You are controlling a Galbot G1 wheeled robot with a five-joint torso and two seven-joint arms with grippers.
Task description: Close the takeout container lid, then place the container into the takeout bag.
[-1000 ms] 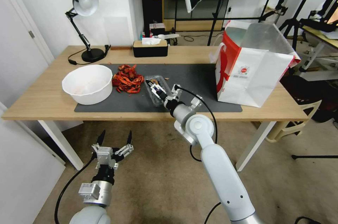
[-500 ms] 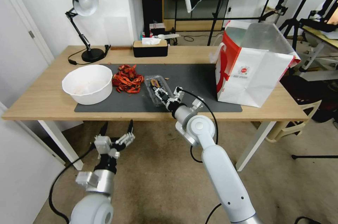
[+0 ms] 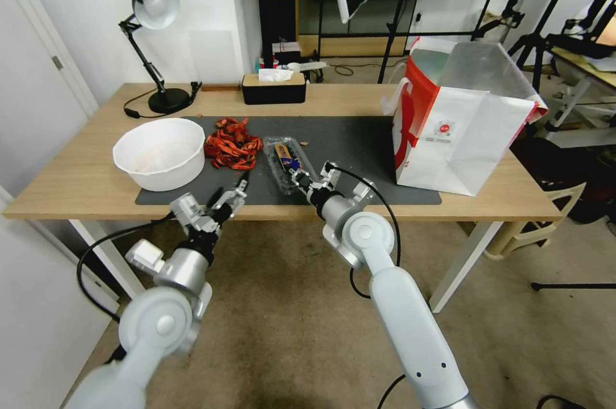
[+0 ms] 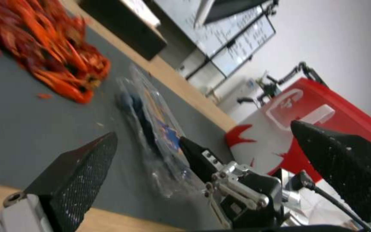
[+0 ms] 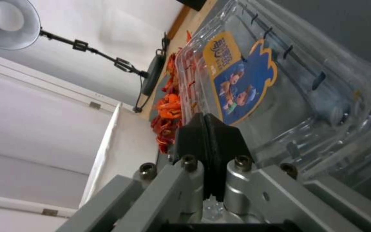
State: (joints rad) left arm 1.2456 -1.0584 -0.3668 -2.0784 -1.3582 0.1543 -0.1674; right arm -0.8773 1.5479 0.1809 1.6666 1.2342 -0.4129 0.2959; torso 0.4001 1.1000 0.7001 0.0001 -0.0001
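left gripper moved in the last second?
Yes. The left gripper has risen from below the wooden table to its front edge, near the dark grey mat, its fingers open.

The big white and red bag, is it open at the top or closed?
Open. The takeout bag stands upright on the table, and its top gapes wide so the inside walls show.

White-grey arms, black cables, black textured claw fingers (image 4: pixel 82 167)
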